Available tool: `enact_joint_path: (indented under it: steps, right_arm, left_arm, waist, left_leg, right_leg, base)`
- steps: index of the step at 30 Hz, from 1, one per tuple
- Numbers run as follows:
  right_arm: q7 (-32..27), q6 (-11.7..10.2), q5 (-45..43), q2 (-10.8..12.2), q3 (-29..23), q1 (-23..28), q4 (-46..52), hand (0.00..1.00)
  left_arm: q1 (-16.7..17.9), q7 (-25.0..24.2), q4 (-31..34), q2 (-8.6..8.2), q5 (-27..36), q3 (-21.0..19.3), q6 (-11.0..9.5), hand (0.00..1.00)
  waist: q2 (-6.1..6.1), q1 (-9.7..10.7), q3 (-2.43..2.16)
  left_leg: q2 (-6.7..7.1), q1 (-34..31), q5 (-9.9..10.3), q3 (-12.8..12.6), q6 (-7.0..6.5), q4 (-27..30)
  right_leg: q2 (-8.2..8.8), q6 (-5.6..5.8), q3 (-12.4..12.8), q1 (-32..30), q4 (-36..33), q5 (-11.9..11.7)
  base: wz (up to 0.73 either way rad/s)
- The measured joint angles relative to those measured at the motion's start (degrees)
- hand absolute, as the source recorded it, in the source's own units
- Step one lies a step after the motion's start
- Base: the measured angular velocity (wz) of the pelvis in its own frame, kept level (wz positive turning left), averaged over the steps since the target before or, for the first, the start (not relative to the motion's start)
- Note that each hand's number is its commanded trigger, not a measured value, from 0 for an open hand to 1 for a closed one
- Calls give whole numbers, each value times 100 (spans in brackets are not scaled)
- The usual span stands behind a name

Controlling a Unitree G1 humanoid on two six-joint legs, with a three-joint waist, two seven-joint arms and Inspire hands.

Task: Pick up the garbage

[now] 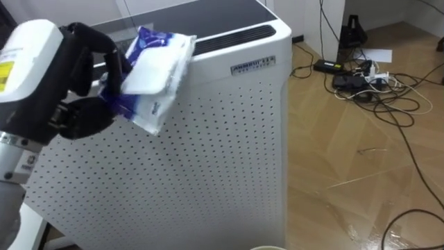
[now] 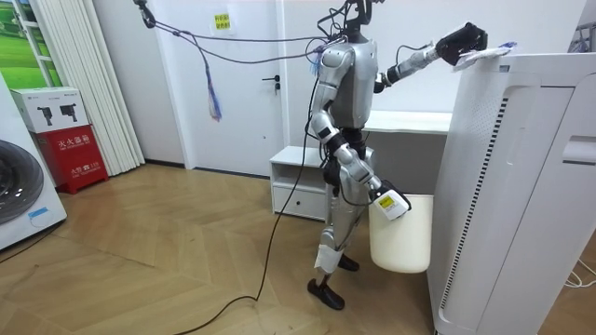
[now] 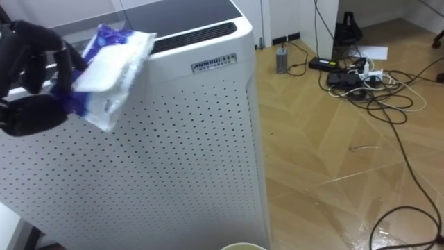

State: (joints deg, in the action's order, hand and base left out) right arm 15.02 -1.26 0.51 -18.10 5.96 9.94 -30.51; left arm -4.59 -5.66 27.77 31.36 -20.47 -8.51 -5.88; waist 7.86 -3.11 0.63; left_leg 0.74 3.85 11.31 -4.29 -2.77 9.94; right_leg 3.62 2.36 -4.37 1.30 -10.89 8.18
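While the robot stands upright on the wood floor (image 1: 347, 173) beside one tall white air purifier (image 1: 208, 153), its left arm is raised and stretched out toward the unit's top.

Task item: one blue-and-white wipes packet (image 1: 156, 66). Count: 1.
- Left hand (image 1: 82, 117): dark fingers curled over the packet's near end, thumb under it, so the packet is grasped.
- The packet is tilted, its far end level with the purifier's upper edge, close to the dark vent slot on top. In the room view it sits just above the top panel. Contact with the panel: cannot tell.

Right hand (image 2: 388, 204): hangs low at the robot's side, at the rim of one white bin (image 2: 402, 244), which is up off the floor beside the purifier. Finger posture: cannot tell.

Other items, room view:
- one low white cabinet (image 2: 296, 181) behind the robot
- one washing machine (image 2: 19, 186) at the room view's left edge
- one red box (image 2: 73, 154) beside it

Floor beyond the purifier, eye views: one tangle of dark cables (image 1: 374, 83) and one white sheet of paper (image 1: 378, 54) near it.
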Motion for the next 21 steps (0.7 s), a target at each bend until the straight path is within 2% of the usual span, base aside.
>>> enact_joint_path:
  steps: [2, 4, 8, 10, 16, 21]
  right_arm:
    - [0, -15, 1, 2, 12, 0, 1, 100]
    - [-25, -16, 54, 18, 39, 0, 5, 100]
    - [-56, -16, 76, 90, 64, -21, 9, 100]
    - [-46, -16, 103, 100, 82, -36, 10, 100]
    - [-52, -16, 121, 112, 144, -94, 10, 100]
    - [-51, -15, 139, 123, 222, -101, 28, 100]
  left_arm:
    - [0, -233, 13, -118, 581, 101, -54, 100]
    - [1, -630, 14, -182, 1242, 371, -74, 100]
    - [90, -1211, 39, -196, 1667, 729, -74, 100]
    - [90, -1457, 49, -196, 1993, 750, -72, 100]
    - [90, -2037, 271, -213, 2933, 751, -75, 100]
    - [166, -2281, 286, -296, 3113, 755, -73, 100]
  waist:
    - [-16, -6, -2]
    - [-63, -6, 29]
    - [-85, 36, 23]
    - [-72, 105, 14]
    - [-93, 109, -2]
    - [-130, 93, -5]
  left_leg:
    - [-1, -3, 0, -8, 0, -1]
    - [0, -13, 0, -6, 0, -1]
    - [-2, -22, 0, -12, 0, -1]
    - [-3, -22, 0, -7, 0, -6]
    - [-5, -5, 0, 12, 0, -4]
    - [-5, 12, 0, -11, 0, 2]
  right_leg:
    - [3, 0, -2, -4, 6, 0]
    - [3, 0, -5, -17, 4, 0]
    - [2, 0, -22, -28, 5, 0]
    - [0, 0, -22, -30, 1, 0]
    - [-3, -2, 4, -30, 3, 0]
    - [-1, -2, 19, -30, -13, -1]
  base:
    - [0]
    - [0]
    - [0]
    - [0]
    - [0]
    - [0]
